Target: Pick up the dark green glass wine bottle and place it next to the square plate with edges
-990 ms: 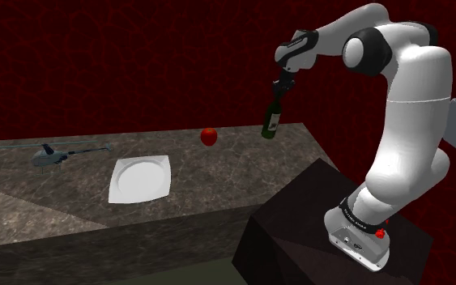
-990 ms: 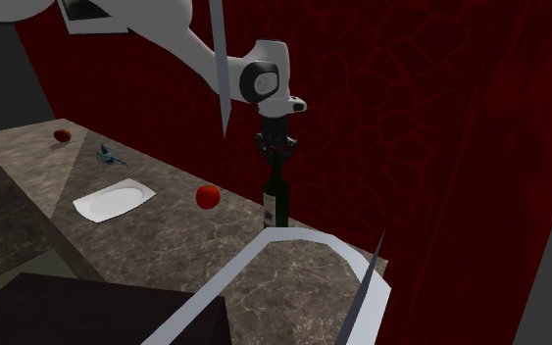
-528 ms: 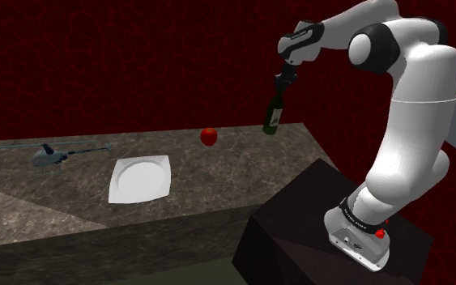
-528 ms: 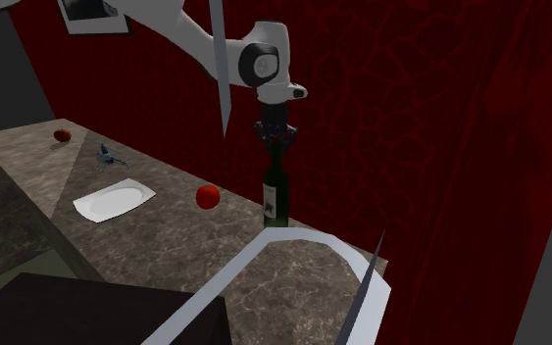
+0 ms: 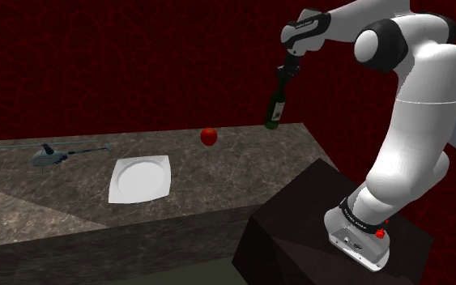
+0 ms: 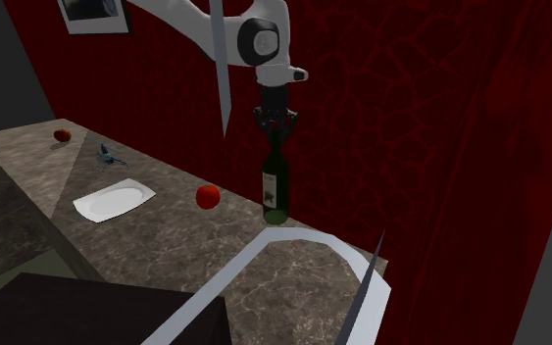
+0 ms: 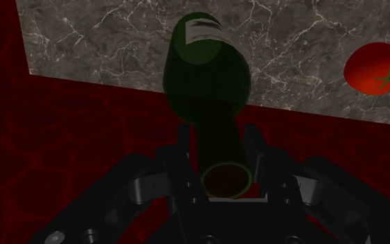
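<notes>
You have the gripper (image 5: 285, 74) clamped on the neck of the dark green wine bottle (image 5: 274, 112). In the wrist view both black fingers (image 7: 183, 149) press against the neck just under its mouth, and the bottle (image 7: 207, 69) hangs straight down from them with its pale label facing up. It is upright under the hand. You cannot tell from these views whether its base rests on the dark veined stone counter (image 5: 218, 174) or sits just above it.

Take the white square plate (image 5: 141, 179) as your mark. The bottle stands well apart from it, off toward the shoulder view's right and further back, at the counter's far edge before the red wall. The red tomato (image 5: 209, 136) lies between the plate and the bottle, nearer the bottle. A small toy helicopter (image 5: 52, 154) sits on the plate's other side, away from the bottle.

In the second exterior view the bottle (image 6: 275, 191) hangs from the gripper (image 6: 276, 123), the tomato (image 6: 207, 197) is beside it on the plate's side, and the plate (image 6: 114, 201) lies flat beyond.
</notes>
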Available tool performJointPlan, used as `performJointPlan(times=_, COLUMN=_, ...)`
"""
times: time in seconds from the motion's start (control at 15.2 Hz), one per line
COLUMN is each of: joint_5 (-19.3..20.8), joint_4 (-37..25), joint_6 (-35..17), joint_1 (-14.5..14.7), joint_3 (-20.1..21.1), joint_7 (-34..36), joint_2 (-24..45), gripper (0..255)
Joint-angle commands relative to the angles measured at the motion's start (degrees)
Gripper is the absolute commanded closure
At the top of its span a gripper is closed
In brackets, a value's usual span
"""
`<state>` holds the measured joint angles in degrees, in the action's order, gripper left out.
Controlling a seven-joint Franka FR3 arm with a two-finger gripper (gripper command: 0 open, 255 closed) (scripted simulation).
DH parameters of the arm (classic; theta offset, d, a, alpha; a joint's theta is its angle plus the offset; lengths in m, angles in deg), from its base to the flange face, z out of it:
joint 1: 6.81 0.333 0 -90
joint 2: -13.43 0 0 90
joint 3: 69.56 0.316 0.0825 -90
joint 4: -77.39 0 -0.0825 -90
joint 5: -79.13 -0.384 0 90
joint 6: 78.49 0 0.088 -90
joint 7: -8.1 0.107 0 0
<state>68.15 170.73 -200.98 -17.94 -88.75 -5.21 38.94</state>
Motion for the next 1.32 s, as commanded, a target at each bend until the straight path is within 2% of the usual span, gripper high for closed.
performJointPlan(times=0.0, joint_5=0.2, joint_4=-1.0, joint_6=1.4, joint_1=-0.1, joint_3=-0.1, joint_7=0.1, joint_2=-0.4, gripper=255)
performJointPlan(times=1.25, joint_5=1.8, joint_4=-11.7, joint_6=14.6, joint_1=-0.3, joint_3=-0.9, joint_7=1.4, joint_2=-3.1, gripper=255)
